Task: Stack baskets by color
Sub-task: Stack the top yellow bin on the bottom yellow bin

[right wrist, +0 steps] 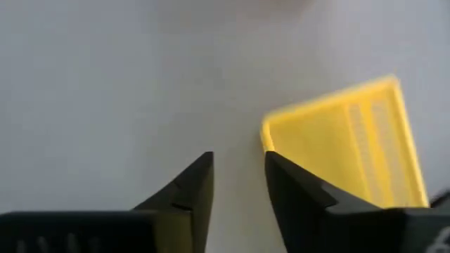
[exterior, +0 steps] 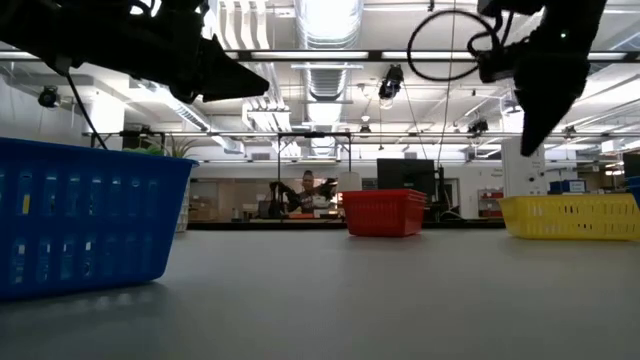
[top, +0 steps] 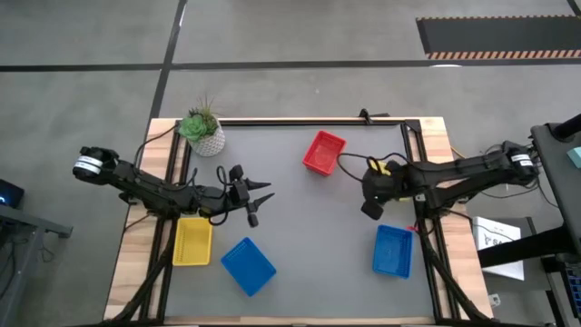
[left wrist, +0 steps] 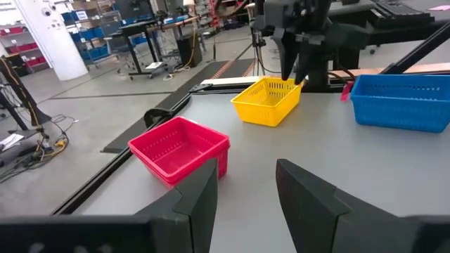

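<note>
In the high view a red basket (top: 324, 152) sits at the far middle of the table. One blue basket (top: 248, 265) sits near left beside a yellow basket (top: 192, 241), and another blue basket (top: 393, 251) sits near right. A second yellow basket (left wrist: 267, 100) stands on its base under my right arm; only a sliver (top: 388, 167) shows from above. My right gripper (right wrist: 239, 161) points steeply down, open, just above and beside that basket's corner (right wrist: 271, 130), with nothing between its fingers. My left gripper (top: 261, 202) hovers open over the table's left half, pointing toward the right side.
A white potted plant (top: 204, 132) stands at the far left corner. The grey mat's middle (top: 309, 227) is bare between the baskets. Black frame rails run along the table's left and right sides (top: 422, 182).
</note>
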